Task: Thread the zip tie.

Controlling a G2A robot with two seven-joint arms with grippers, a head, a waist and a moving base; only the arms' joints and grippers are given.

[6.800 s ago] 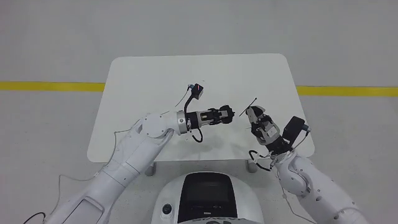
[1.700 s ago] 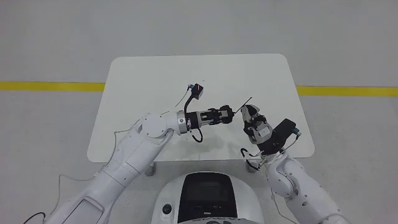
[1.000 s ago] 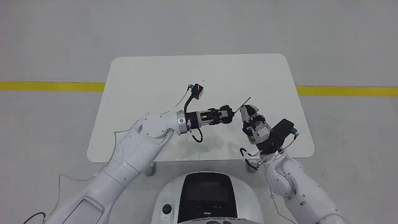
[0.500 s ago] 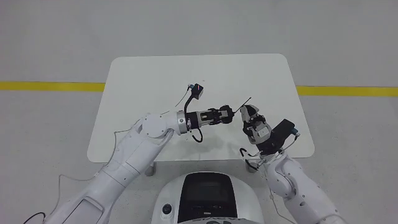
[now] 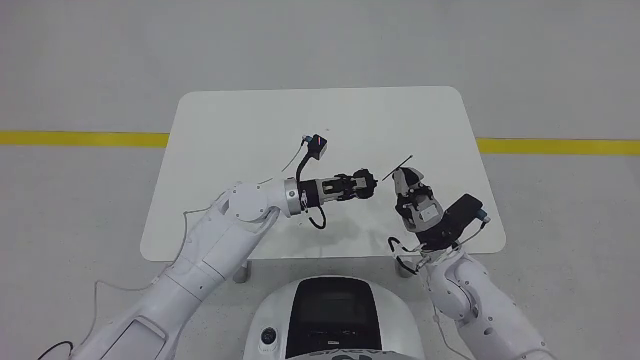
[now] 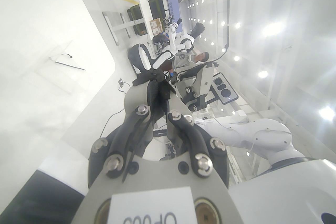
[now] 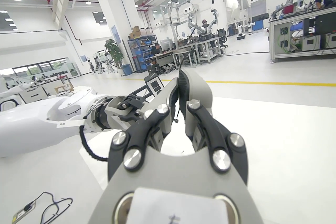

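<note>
My left gripper (image 5: 368,180) hovers over the middle of the white table (image 5: 250,150). In the left wrist view the left gripper (image 6: 156,78) is shut on a small black zip tie end (image 6: 153,74) that bunches at the fingertips. A short gap to its right, my right gripper (image 5: 404,177) is shut on a thin black zip tie strap (image 5: 406,163), whose free tip points up and away. In the right wrist view the strap (image 7: 178,112) runs between the shut fingers of the right gripper (image 7: 179,76), with the left arm (image 7: 65,114) just beyond.
The table's right edge (image 5: 488,200) and near edge lie close under the right arm. A thin dark line (image 6: 70,65) shows on the tabletop in the left wrist view; I cannot tell whether it is a tie or a shadow. Bare floor surrounds the table.
The right gripper first came closer to the left one, then in the last half second drew back a little to the right with the strap. The left arm has stayed still.
</note>
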